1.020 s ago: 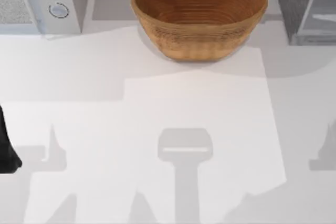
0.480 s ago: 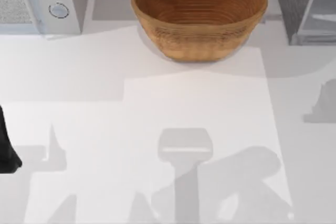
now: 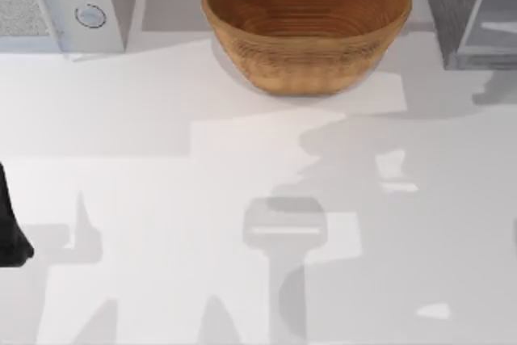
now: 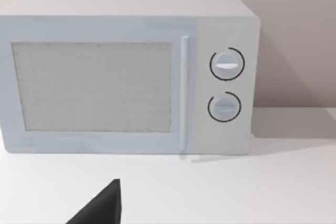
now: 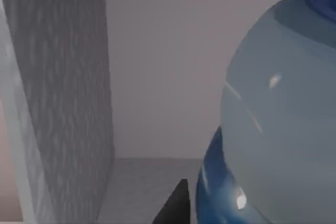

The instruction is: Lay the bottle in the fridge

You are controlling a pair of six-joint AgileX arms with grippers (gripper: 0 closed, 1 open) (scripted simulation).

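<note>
The fridge (image 3: pixel 472 10) stands at the far right of the tabletop (image 3: pixel 161 159), and in the right wrist view its speckled grey side (image 5: pixel 63 103) is close by, with pale space beside it that looks like the inside. The bottle (image 5: pixel 278 119) is right up against that camera, clear and round, with a bit of blue cap at one edge and blue label lower down. It seems to be carried by the right arm, but I cannot tell how far the right fingers are open or how well they hold it. The bottle could bump the fridge's side or frame on the way in (it is very near), and then it might slip, tip, or drop instead of lying flat. No words can be read on the label. The big brown basket (image 3: pixel 307 22) sits at the far middle. The left arm (image 3: pixel 10 228) waits at the near left, facing the pale box with two knobs (image 4: pixel 126 74); its fingers I cannot tell either.
</note>
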